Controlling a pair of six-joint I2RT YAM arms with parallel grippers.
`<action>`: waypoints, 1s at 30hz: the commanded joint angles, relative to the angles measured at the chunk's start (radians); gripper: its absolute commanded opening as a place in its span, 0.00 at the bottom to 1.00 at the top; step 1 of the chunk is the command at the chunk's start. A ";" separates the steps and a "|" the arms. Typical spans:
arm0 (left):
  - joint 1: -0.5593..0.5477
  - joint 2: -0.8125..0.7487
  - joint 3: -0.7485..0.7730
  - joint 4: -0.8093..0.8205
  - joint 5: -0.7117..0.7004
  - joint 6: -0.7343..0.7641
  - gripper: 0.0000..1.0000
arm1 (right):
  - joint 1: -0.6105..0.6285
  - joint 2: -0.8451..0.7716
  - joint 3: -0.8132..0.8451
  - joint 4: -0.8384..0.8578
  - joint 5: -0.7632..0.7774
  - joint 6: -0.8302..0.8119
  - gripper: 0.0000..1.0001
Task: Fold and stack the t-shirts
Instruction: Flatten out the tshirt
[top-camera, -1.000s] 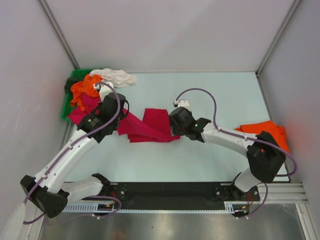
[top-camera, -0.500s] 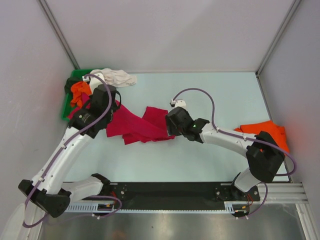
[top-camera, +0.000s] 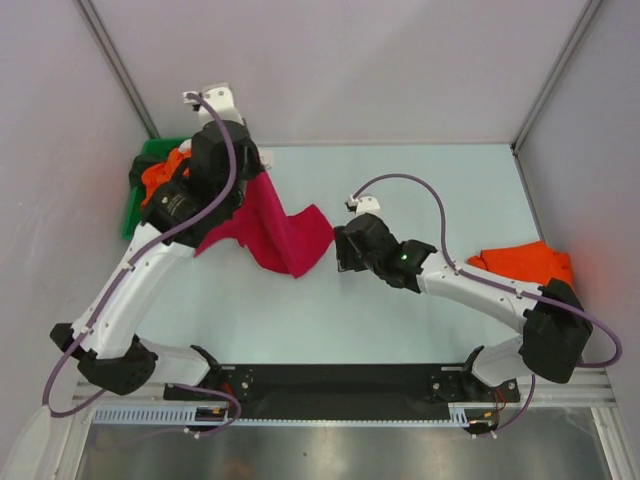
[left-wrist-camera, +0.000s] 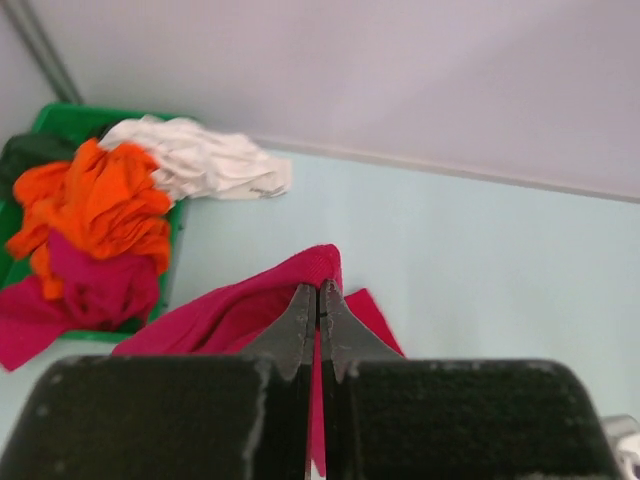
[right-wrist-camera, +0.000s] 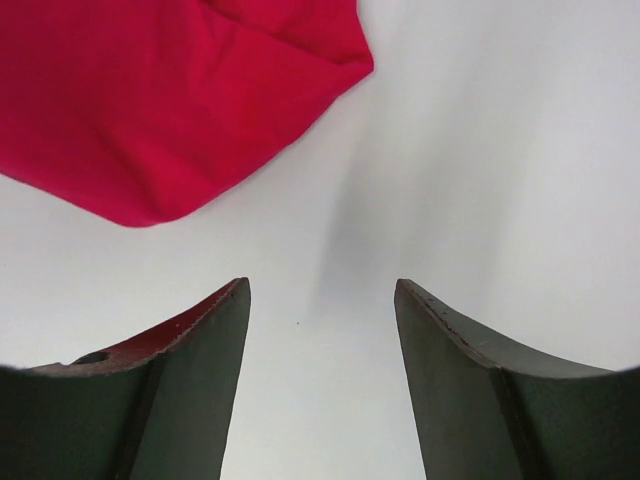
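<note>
The left claw (left-wrist-camera: 317, 320) pinches the one crimson shirt (top-camera: 283, 228), the right claw (right-wrist-camera: 320, 292) gapes empty beside it, a green bin (left-wrist-camera: 62, 116) behind spills four shirts (left-wrist-camera: 100, 205), and one orange shirt (top-camera: 525, 265) lies far right.

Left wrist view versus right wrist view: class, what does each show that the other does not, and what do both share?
Only left wrist: the bin with an orange shirt and a magenta shirt in it, a white shirt spilling out, and the left gripper shut on the crimson shirt. Only right wrist: the right gripper, open above the table. Both: the crimson shirt and the table.
</note>
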 joint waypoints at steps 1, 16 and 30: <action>-0.116 0.034 0.139 0.038 -0.121 0.126 0.00 | 0.007 -0.070 -0.024 -0.007 0.032 -0.020 0.65; -0.121 -0.018 0.229 0.054 -0.226 0.238 0.00 | 0.071 -0.084 -0.067 0.019 0.044 -0.002 0.66; -0.340 0.163 0.464 -0.047 -0.302 0.279 0.00 | 0.231 0.118 0.022 0.088 0.193 -0.083 0.66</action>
